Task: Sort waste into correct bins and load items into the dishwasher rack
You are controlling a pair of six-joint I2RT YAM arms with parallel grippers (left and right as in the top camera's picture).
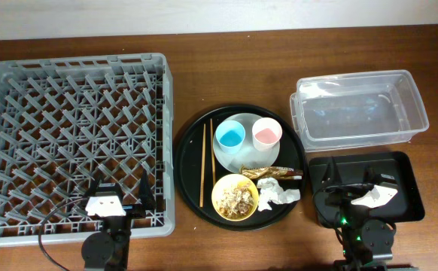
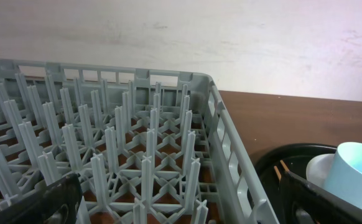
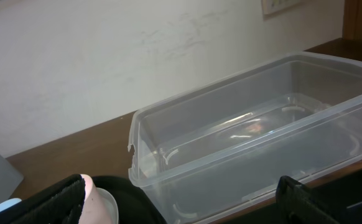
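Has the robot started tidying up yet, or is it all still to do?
Nothing looks done: the large grey plastic rack and the clear rectangular plastic tub hold nothing. Nothing is in hand; the left gripper and right gripper are open. Waiting on the round black tray: crumpled white tissue, gold-brown wrapper, yellow bowl of scraps, blue cup, pink cup, pale plate, wooden chopsticks.

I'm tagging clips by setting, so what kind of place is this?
Probably a lab tabletop staged as a dish-clearing station, not a real kitchen: a grey dishwasher rack sits directly on a wooden table by a bare wall, beside a round black tray of used dishes and a clear plastic tub.
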